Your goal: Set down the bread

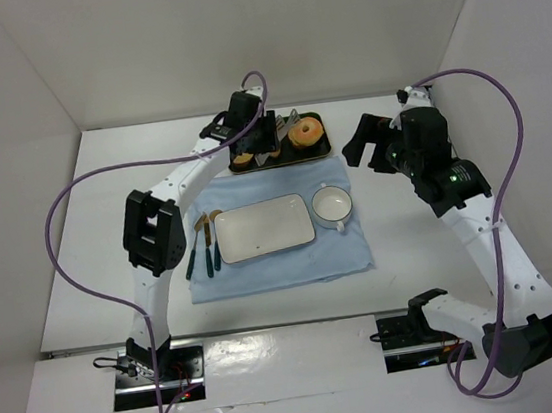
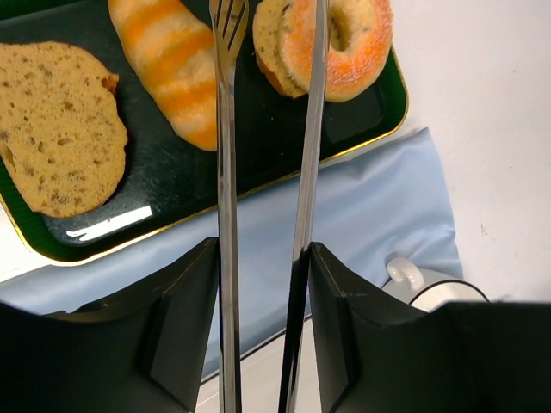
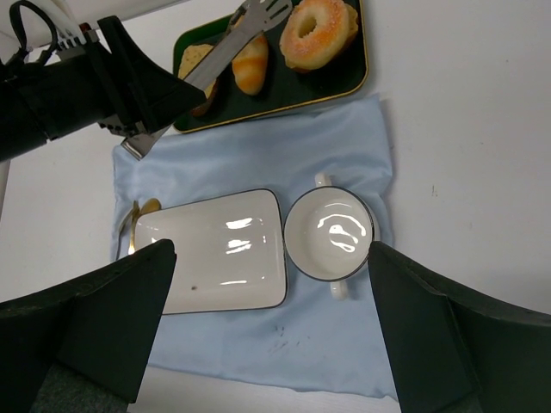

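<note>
- Bread [image 2: 362,52] lies at the right end of the tray [image 2: 258,129], not yet lifted.
- Tongs [image 2: 225,215] are clamped by the left pincer [image 2: 263,267], its jaws narrowed on the handles. One blade is over the bread, the other between bread and roll [image 2: 176,69].
- An off-centre bite is risked: pinched at one edge only, the bread could be dropped short of the plate [image 3: 215,249].
- The roll could be nudged.
- The right pincer [image 3: 271,284] is wide and empty.

On the tray [image 2: 267,129] we counted one ring bun [image 2: 366,60], one striped roll [image 2: 172,64], one toast slice [image 2: 56,129]; over it, one pair of tongs [image 2: 225,172]; beside it, one plate [image 3: 215,249], one bowl [image 3: 331,232], one cloth [image 3: 284,151].
</note>
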`<state>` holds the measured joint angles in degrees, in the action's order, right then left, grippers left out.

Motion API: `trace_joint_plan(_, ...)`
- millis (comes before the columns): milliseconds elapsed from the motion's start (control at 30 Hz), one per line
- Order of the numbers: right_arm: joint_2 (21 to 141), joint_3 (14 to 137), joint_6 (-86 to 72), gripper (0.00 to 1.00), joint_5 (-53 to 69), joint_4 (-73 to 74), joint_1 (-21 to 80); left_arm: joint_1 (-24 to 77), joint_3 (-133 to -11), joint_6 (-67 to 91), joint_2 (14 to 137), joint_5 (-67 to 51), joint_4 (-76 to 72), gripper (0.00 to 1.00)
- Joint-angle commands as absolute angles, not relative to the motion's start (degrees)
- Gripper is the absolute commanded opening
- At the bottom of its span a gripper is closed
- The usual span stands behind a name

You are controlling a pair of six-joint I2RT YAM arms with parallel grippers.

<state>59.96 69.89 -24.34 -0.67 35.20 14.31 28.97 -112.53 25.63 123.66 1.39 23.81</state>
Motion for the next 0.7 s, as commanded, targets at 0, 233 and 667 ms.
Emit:
trace_joint_plan(0,60.0,71.0,-23.4,1.0,-1.2,33.9,14.2,29.0,-115.6,25.1,124.1,0.3,21.0,0.56)
trace_joint_plan(233,60.0,70.5,-23.4,1.0,-1.2,33.9,13.6,29.0,-116.1,25.1,124.6,-1.1,21.0,0.56)
trace_joint_plan(667,59.0,70.0,-23.9,1.0,-2.3,33.9,13.6,30.1,-115.6,25.1,126.8,-2.7,21.0,0.56)
